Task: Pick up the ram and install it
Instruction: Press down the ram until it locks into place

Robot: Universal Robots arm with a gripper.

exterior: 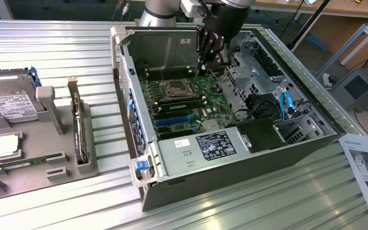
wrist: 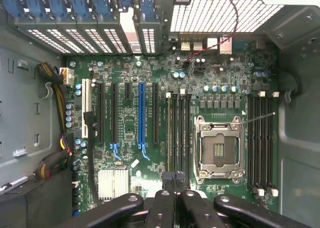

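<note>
The metal slatted table (exterior: pixel 56 43) carries the whole job. The open computer case (exterior: pixel 235 163) lies on its side, so the motherboard (exterior: pixel 197 88) faces upward and can be reached from above.

On the exterior view's left, well apart from the case, a grey parts tray (exterior: pixel 37 179) holds components in shaped pockets that keep each one at a known position:
- A hard drive (exterior: pixel 11 103) stands in the rear pocket.
- A square silver processor chip (exterior: pixel 4 146) sits in its own recess.
- A green stick (exterior: pixel 27 164) lies in a narrow slot near the front edge of the tray.

The gripper (exterior: pixel 206 60) hangs inside the case, pointing down at the board, near its far end. In the wrist view the fingertips (wrist: pixel 167 180) are drawn together with no visible gap. They stand in line with the long black memory slots (wrist: pixel 177 133), just beside the empty processor socket (wrist: pixel 218 148). This alignment suits a board stick that must enter a slot edge-first, parallel to the slot's length.

The position of the ram cannot be confirmed. No green edge is visible between the closed fingertips, and it cannot be determined whether a stick is already seated in one of the slots beneath them. The green stick in the tray is well away from the gripper and untouched.
</note>
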